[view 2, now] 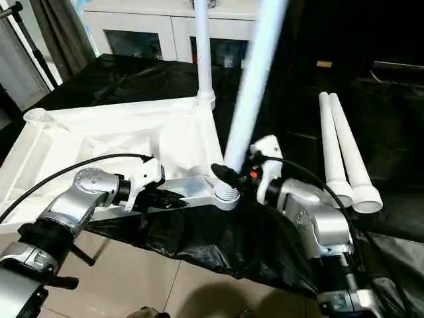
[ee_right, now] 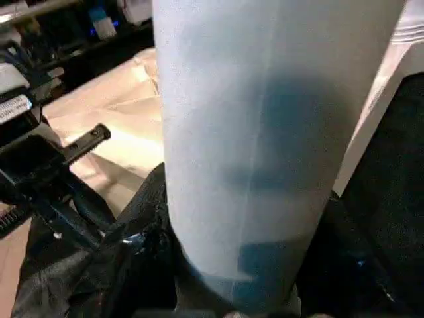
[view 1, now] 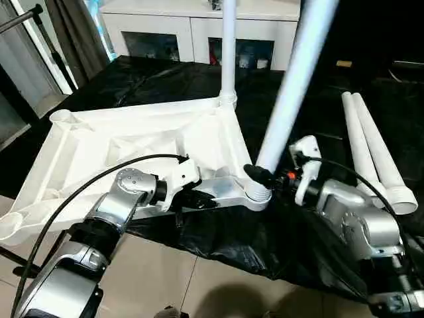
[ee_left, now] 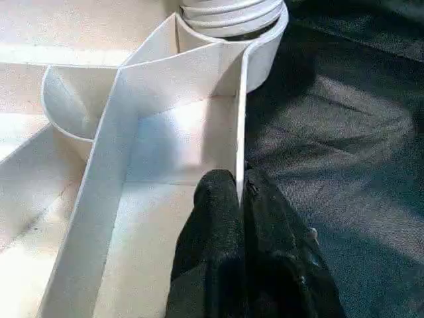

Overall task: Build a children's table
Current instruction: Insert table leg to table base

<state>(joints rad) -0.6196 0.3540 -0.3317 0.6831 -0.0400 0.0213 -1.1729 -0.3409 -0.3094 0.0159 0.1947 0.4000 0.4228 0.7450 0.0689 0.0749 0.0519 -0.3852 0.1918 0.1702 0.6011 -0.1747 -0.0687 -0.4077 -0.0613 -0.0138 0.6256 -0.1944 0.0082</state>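
The upturned white tabletop lay on black sheeting, one leg already standing upright in its far corner socket. The left gripper pinched the tabletop's near rim. The right gripper clasped a second leg, tilted, its flared end seated in the near socket. Two spare legs lay to the right.

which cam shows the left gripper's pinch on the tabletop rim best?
Left wrist view: the left gripper is shut on the tabletop rim, with the thin wall between its fingertips. The eye views show the gripper from the side at the near edge, contact mostly hidden.
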